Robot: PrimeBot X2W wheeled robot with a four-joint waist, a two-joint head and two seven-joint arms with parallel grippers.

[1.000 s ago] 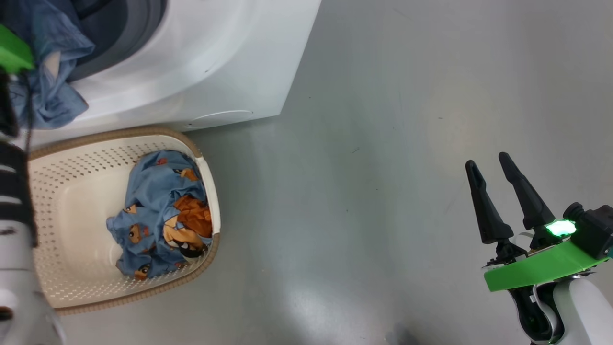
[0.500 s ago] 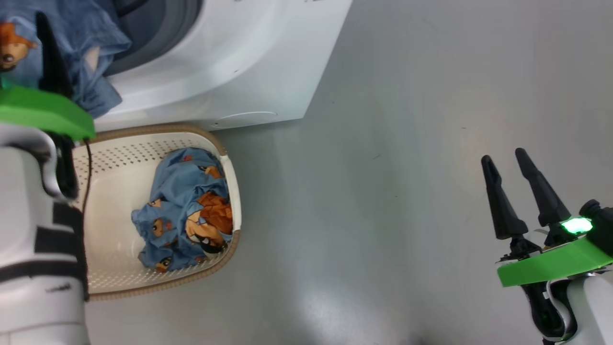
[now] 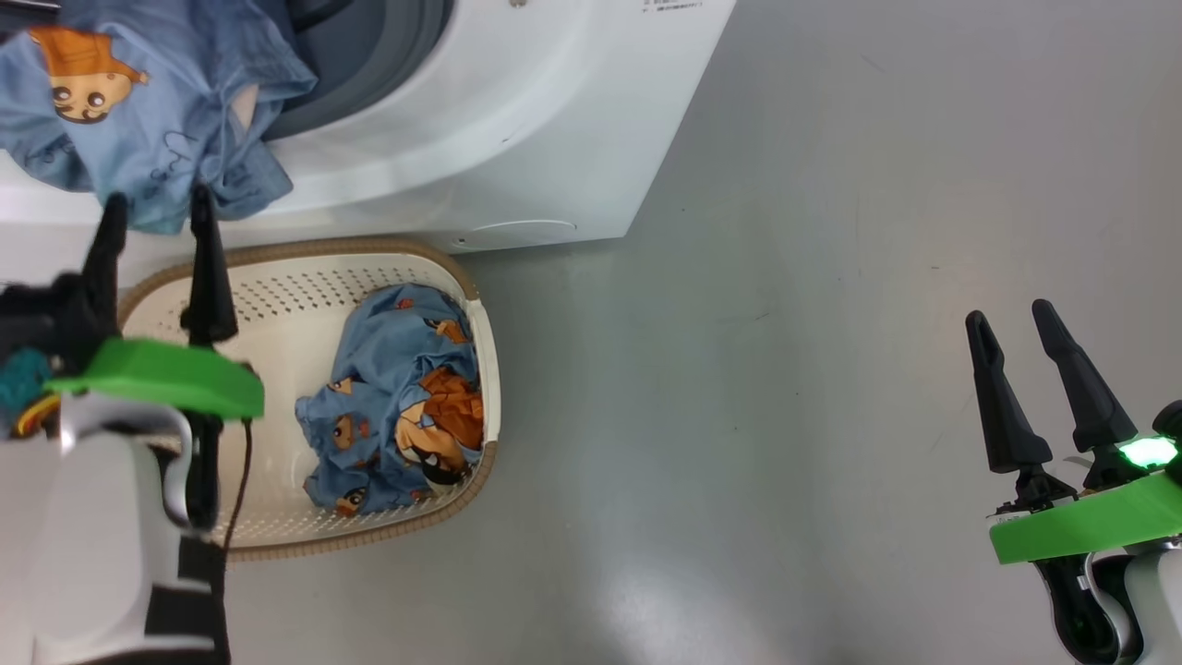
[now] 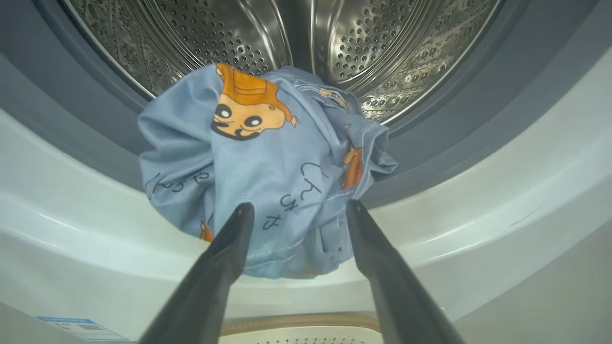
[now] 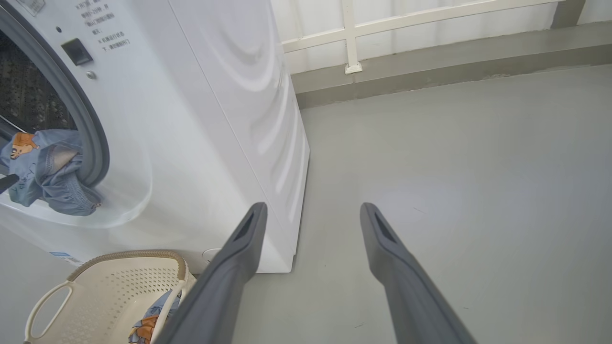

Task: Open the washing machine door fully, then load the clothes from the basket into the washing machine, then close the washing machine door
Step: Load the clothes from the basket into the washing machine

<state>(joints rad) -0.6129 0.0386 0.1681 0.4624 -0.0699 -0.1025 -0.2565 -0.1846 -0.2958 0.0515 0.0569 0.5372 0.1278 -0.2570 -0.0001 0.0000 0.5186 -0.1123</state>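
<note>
- Left claw [image 3: 157,196]: fingers apart, nothing held, tips aimed at the mouth of the washing machine [image 3: 554,111]. Right claw [image 3: 1010,314]: fingers apart, empty, over bare floor [image 3: 739,416], well clear of the work.
- Step in hand, as judged: loading. It is half done at best, since one bundle is only partly in.
- To do it well: take a thick fold of the hanging hem rather than a single layer, because the cloth looks thin and limp. Lift it over the lip, carry it well past the gasket [image 4: 95,110] and let go deep in the drum [image 4: 382,43].
- Risk: any cloth lying on the gasket would spoil the closing step.
- First bundle [image 4: 267,157]: draped over the gasket, top at the drum mouth, hem hanging down the white front. In the left wrist view the hem lies between the left claw's two fingers, just ahead of the tips. Cannot tell whether they touch.
- Second bundle [image 3: 397,406]: in the basket [image 3: 369,247], against its right wall in the head view. It sits near the left claw, lower and to the right.
</note>
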